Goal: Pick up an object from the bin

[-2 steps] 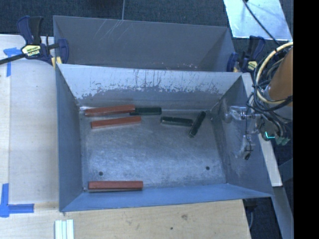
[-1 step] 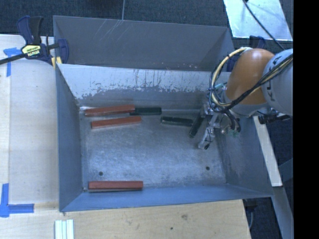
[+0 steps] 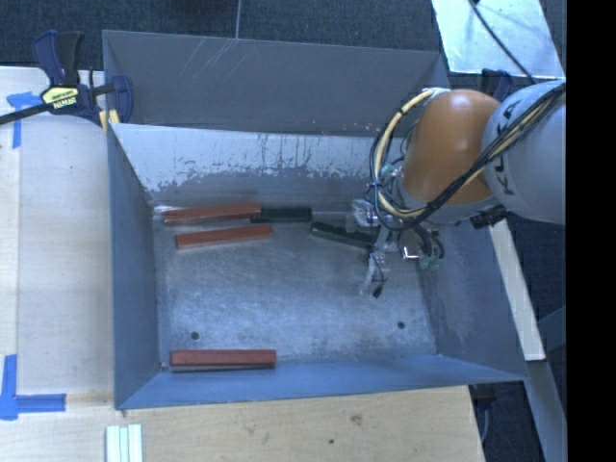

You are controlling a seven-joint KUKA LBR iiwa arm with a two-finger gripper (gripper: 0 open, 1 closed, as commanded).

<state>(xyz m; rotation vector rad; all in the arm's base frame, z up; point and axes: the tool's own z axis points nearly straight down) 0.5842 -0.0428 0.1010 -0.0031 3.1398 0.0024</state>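
Note:
My gripper [image 3: 373, 279] hangs low over the right part of the bin floor, below the orange wrist cover. No thing shows in it. A dark, almost black bar [image 3: 339, 232] lies slanted just up and left of the gripper, its right end hidden under the wrist. A dark green bar [image 3: 284, 215] lies further left along the back wall.
Two red-brown bars lie side by side at the back left, the upper [image 3: 212, 215] and the lower [image 3: 223, 238]. A third red-brown bar [image 3: 223, 359] rests against the front wall at the left. The arm and its cables cover the bin's right side.

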